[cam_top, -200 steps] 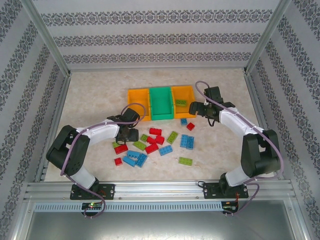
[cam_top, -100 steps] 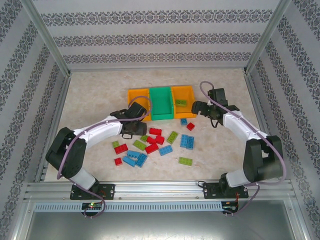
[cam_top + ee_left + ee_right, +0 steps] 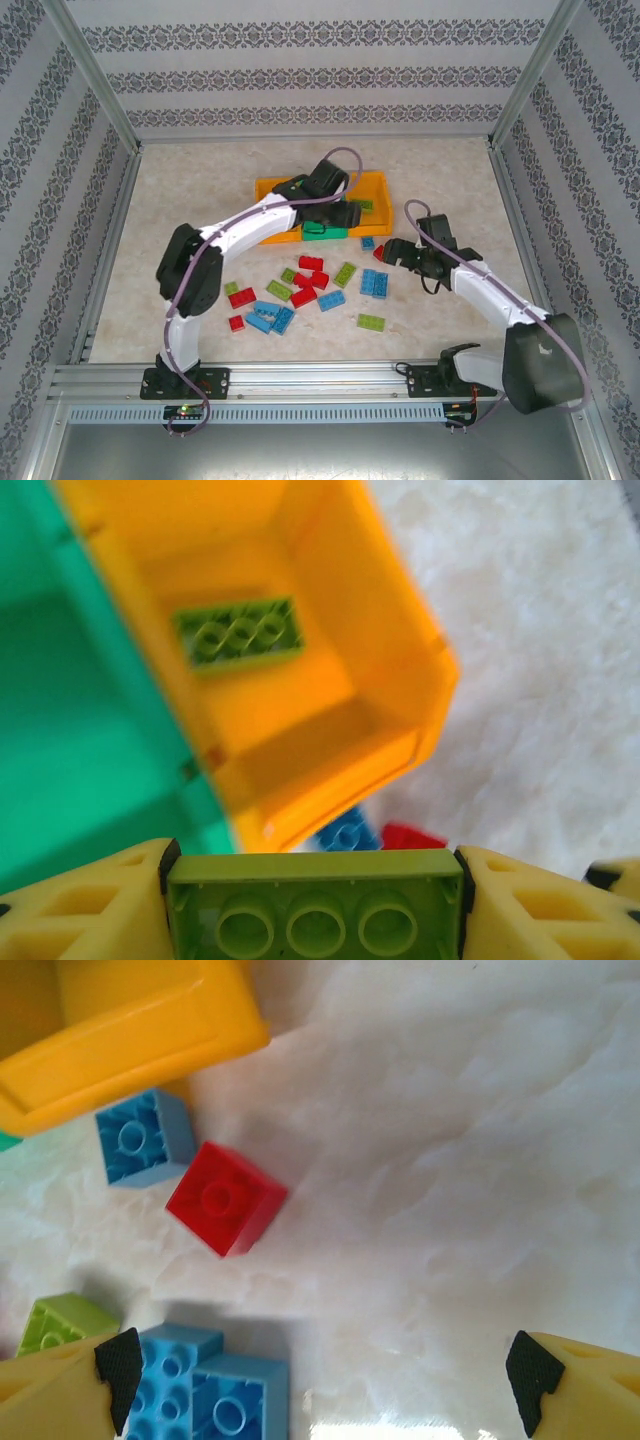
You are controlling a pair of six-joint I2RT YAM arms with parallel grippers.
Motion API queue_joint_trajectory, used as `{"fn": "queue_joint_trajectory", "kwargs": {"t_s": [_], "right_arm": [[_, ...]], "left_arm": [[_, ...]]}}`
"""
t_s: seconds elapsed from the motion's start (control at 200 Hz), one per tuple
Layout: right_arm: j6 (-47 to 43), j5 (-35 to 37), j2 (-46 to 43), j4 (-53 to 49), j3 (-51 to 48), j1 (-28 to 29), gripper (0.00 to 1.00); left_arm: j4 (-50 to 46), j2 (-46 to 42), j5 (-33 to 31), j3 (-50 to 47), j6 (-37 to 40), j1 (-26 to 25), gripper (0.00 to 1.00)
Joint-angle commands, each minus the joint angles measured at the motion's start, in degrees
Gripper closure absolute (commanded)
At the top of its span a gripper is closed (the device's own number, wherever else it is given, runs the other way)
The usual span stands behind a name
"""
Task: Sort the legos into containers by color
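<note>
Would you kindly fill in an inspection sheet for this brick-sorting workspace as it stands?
Surface: pale marbled table.
Job's things: left orange bin, green bin, right orange bin joined in a row; one green brick in the last; red, blue and green loose bricks on the table.
Clutter: nothing seen.
Grippers: left gripper shut on a second green brick over the bins; right gripper open above loose bricks.
Cables: purple cable along each arm.
Surroundings: patterned walls, metal frame.

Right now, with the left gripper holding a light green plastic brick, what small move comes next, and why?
Probably ease the left gripper to the right over the right orange plastic bin before releasing: another light green brick already lies there, and the held brick hangs near that bin's corner.
</note>
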Motion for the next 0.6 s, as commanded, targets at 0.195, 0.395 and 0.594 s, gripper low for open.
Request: {"fn": "queue_joint_trajectory", "kwargs": {"t_s": [0.195,0.395,0.594], "right_arm": [[7.08,2.93,-6.03,-3.85,-4.4,4.43,0.03],[9.65,5.41,-7.87,-5.79,-5.32,10.44,0.03],[15.74,8.12,-7.58,-11.04,-4.46,18.2,0.04]], "left_arm": [[-6.6,14.72,4.75,22.02,1.05,-0.11,0.39],[-5.34,18.11,-2.13,24.22,-1.22,0.68,0.32],[-5.81,18.61,-2.7,25.16,-1.01,0.77,0.12]]}}
